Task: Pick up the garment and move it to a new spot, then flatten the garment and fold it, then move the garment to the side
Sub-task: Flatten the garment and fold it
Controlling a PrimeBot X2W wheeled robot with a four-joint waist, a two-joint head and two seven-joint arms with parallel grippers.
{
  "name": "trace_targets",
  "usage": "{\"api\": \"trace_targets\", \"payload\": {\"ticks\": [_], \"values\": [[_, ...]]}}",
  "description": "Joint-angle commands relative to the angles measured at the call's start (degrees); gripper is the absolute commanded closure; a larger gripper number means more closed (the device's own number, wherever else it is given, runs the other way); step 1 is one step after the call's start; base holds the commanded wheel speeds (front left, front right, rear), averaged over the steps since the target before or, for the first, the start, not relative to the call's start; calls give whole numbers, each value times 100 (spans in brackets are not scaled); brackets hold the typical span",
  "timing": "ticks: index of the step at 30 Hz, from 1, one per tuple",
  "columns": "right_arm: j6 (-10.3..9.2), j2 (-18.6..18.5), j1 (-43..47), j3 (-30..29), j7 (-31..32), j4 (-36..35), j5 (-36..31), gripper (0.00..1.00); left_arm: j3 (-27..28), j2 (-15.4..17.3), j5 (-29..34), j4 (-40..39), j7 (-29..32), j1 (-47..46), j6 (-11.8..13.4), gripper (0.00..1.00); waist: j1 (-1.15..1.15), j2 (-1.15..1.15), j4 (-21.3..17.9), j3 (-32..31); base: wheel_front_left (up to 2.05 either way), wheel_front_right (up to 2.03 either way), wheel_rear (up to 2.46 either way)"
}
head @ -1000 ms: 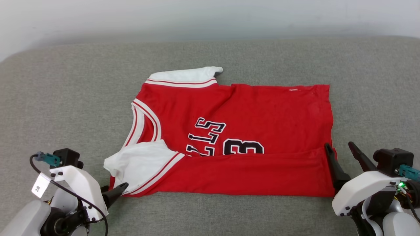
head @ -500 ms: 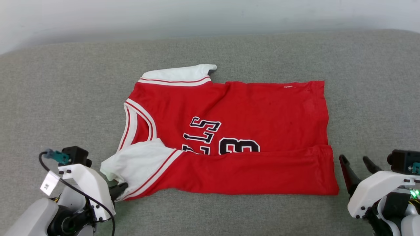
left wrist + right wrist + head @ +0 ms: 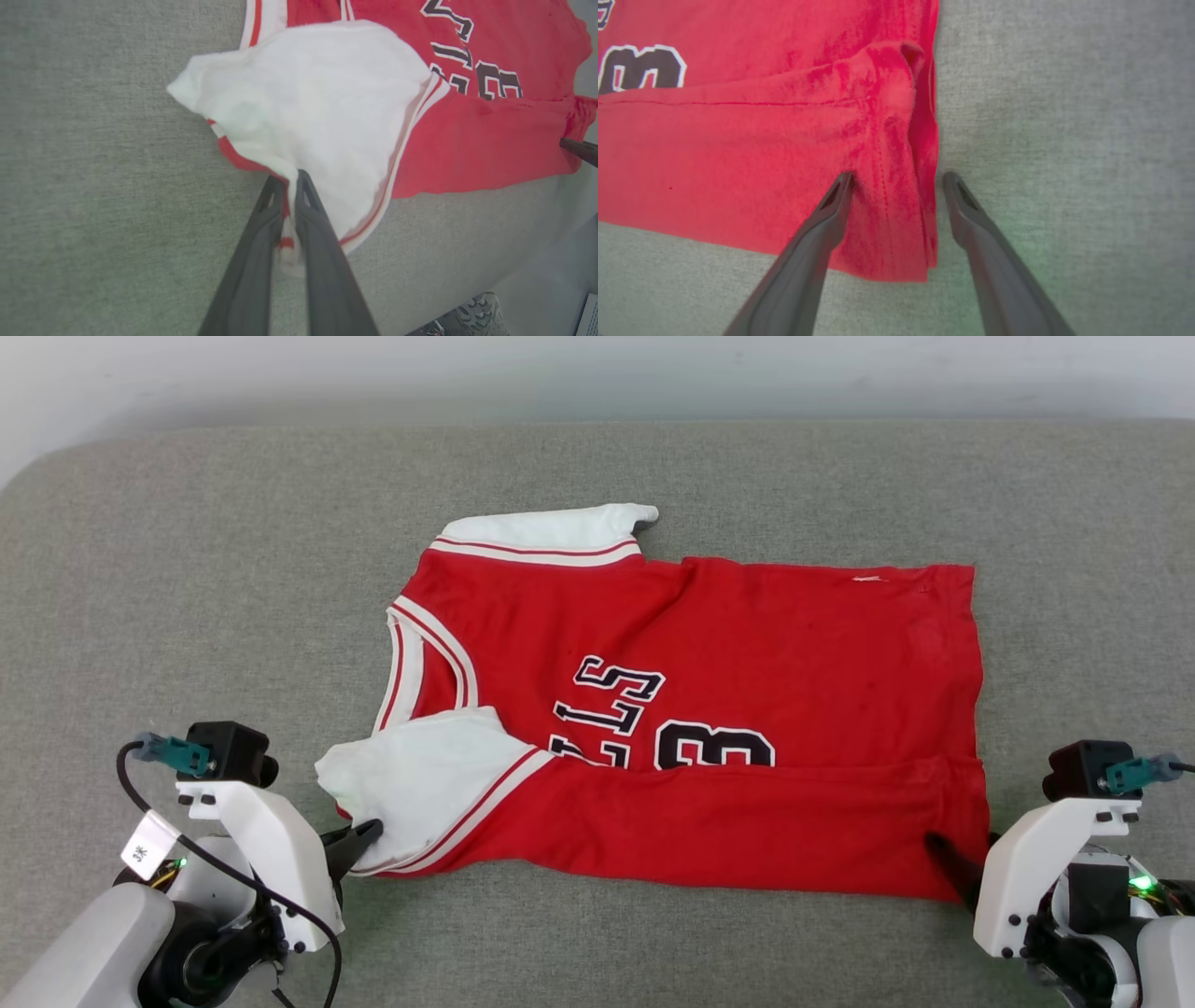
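The garment, a red jersey with white sleeves and black lettering, lies spread on the grey cushion with its near long edge folded up over the numbers. At its near left corner my left gripper is shut on the edge of the white sleeve, cloth pinched between its fingers. My right gripper stands open at the near right corner, one finger on the red hem, the other on the cushion just beside it. In the head view its dark fingertip rests on the hem corner.
The grey fabric cushion runs wide around the garment, with a pale wall behind its far edge. In the left wrist view a shoe and pale floor lie beyond the cushion's near edge.
My left gripper closed on the sleeve edge. The right gripper drew back off the hem corner, then returned and straddles it open. The head camera shifted, so the whole picture moved.
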Motion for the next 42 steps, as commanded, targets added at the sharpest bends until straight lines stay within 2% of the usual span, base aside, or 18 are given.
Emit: {"api": "trace_targets", "payload": {"ticks": [1,2,3,4,16,23,29,37,42], "values": [[-3,23,-16,72,208,237,70,0,0,-30,6,-21,-36,-38,3,100,0,0,40,60,0,0,0],[-3,57,7,96,323,326,112,11,-8,-41,8,-17,-44,-35,-4,100,0,0,49,73,0,0,0],[-3,100,18,109,404,386,176,70,-9,-49,8,-10,-56,-33,-15,100,0,0,55,85,0,0,0],[-2,131,13,118,480,434,214,100,-11,-57,10,1,-63,-28,-23,100,0,0,60,94,0,0,0],[-3,-111,-97,168,263,-19,209,100,-23,-141,110,125,-421,117,-160,100,0,0,65,-278,0,0,0],[-3,-216,194,230,290,-31,329,100,-83,-230,57,186,-512,400,-77,100,0,0,118,-755,0,0,0],[-3,-308,585,304,429,-188,509,100,-22,-158,-73,69,-575,879,145,100,0,0,218,-1181,0,0,0],[-3,-323,1282,291,751,-691,703,100,108,95,-254,-361,-621,1739,588,100,0,0,328,-1409,0,0,0],[-3,-235,1598,201,688,-856,695,100,78,54,-307,-428,-684,2035,677,100,0,0,345,-1400,0,0,0]]}}
